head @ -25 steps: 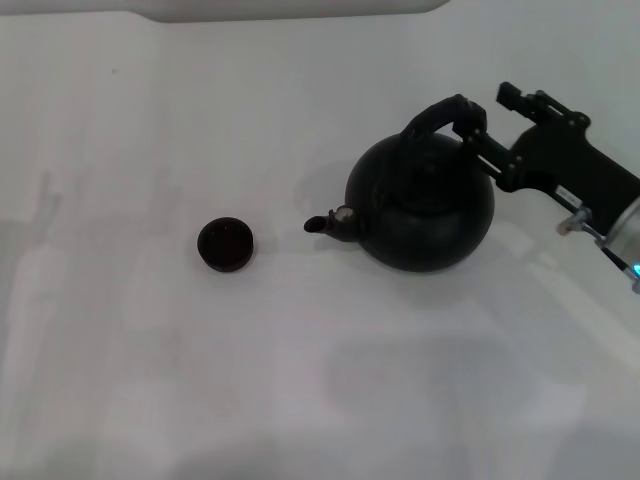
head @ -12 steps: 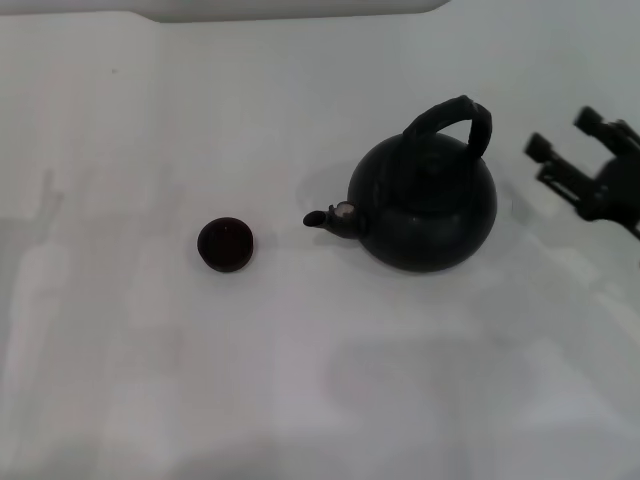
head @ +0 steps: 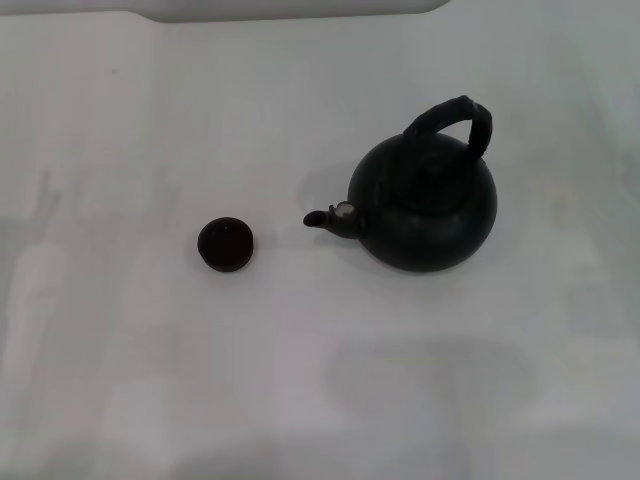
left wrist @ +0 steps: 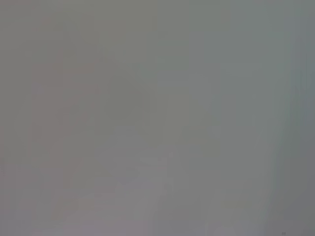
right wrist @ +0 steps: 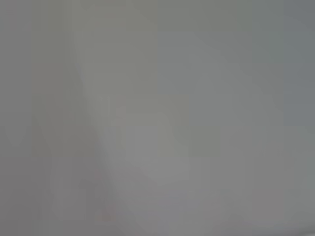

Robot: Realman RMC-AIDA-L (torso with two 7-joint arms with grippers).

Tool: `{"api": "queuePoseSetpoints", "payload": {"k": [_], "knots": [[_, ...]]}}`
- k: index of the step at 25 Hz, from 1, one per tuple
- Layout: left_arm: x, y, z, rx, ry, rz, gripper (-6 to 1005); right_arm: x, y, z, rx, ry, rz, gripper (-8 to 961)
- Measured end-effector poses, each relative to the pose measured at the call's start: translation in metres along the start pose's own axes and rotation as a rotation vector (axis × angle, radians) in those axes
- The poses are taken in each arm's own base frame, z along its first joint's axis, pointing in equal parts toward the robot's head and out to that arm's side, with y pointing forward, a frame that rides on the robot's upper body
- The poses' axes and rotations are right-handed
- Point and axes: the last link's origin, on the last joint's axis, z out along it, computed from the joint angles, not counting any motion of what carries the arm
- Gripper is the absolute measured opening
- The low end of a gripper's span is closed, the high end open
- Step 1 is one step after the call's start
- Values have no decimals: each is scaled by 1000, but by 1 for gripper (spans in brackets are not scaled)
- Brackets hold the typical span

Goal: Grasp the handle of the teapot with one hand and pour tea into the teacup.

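Note:
The large round matte black teapot [head: 425, 208] stands upright on the white table, right of centre in the head view. Its thick black arched handle [head: 452, 116] spans its top. Its short spout [head: 328, 219] with a small silvery cap points left toward the teacup. The tiny dark brown-black teacup [head: 225, 244] stands to the left of the teapot, apart from it. Neither gripper shows in any view. Both wrist views show only a plain grey surface.
The white table [head: 300, 380] stretches around both objects. A pale raised edge [head: 290, 8] runs along the far side of the table.
My right gripper was at the teapot's handle, then drew away to the right and has left the head view. The teapot and teacup have stayed in place.

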Motion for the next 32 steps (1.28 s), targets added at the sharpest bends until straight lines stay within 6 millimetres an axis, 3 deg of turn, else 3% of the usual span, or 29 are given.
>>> {"api": "queuePoseSetpoints", "payload": {"k": [5, 11, 32], "knots": [[0, -1, -1, 6, -1, 2, 876, -7, -20, -6, 135, -60, 18, 805], [-1, -2, -4, 7, -6, 3, 876, -11, -31, -10, 196, -81, 14, 804], [-5, -3, -16, 30, -31, -9, 876, -11, -24, 15, 181, -60, -87, 801]]}}
